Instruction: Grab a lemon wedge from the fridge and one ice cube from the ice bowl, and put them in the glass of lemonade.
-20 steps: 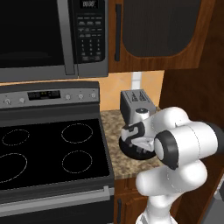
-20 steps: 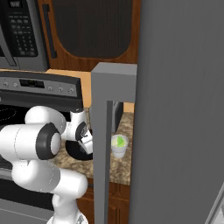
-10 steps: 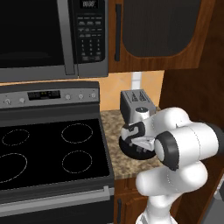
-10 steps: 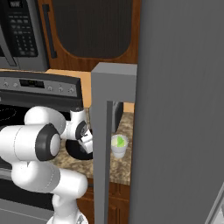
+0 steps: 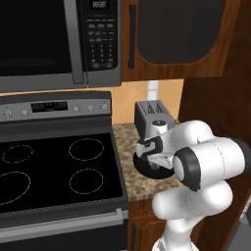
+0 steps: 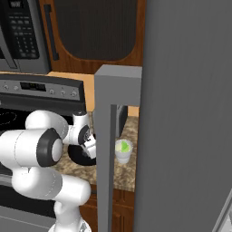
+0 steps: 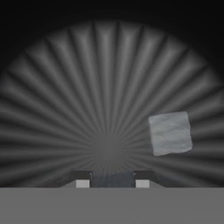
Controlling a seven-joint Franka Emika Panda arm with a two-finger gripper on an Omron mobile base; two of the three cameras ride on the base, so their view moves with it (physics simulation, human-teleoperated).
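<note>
Home kitchen around me: stove (image 5: 54, 166), microwave (image 5: 54, 41) above it, wood cabinets (image 5: 181, 37), toaster (image 5: 151, 116) on granite surface (image 5: 128, 162), grey fridge (image 6: 186, 113) at my right.

No text, label or number can be made out clearly. The microwave (image 5: 59, 41) carries a small lit display at the top of its control panel (image 5: 100, 37) and rows of button legends below it, all too blurred to read. Under the microwave, the stove's back panel (image 5: 54, 107) has a small clock display between its knobs, equally unreadable, and the toaster (image 5: 153, 116) to the right of the stove shows no legible mark.
</note>
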